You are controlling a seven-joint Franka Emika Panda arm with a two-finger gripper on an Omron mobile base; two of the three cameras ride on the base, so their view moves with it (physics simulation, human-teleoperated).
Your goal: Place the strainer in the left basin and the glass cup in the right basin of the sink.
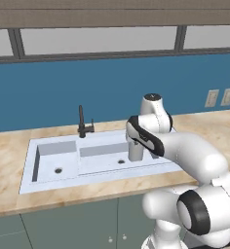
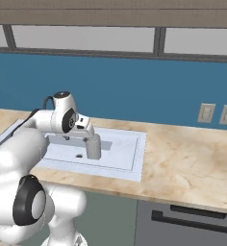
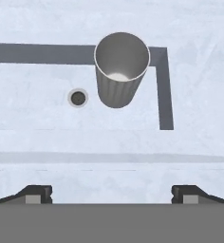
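- Far to the left of the claw, we see the left basin [image 1: 56, 163], a narrow, roughly square white recess with one small round drain in its floor.
- Just right of it is the slim black faucet [image 1: 83, 124], upright on the back rim of the sink [image 1: 27, 182], a pale rectangular piece set in the tan marble counter [image 2: 192, 163].
- Next comes the right basin [image 1: 105, 160], the wider oblong recess; its round drain [image 3: 78, 98] lies just left of the cup in the hand view.
- The glass cup [image 3: 119, 76] is a ribbed grey tumbler, slightly tapered, without a handle. It stands upright on the floor of the right basin, near a back corner, ahead of the claw and below it; we look down into its open mouth.
- The gripper [image 3: 112, 192] is spread as wide as it goes, its two dark fingertips [image 3: 35, 193] far apart at the bottom of the hand view. It holds nothing and touches nothing; the cup stands free of it.
- The white arm reaches forward from the base, elbow bent, its wrist [image 2: 67, 117] above the sink and the hand pointing down at the right basin.
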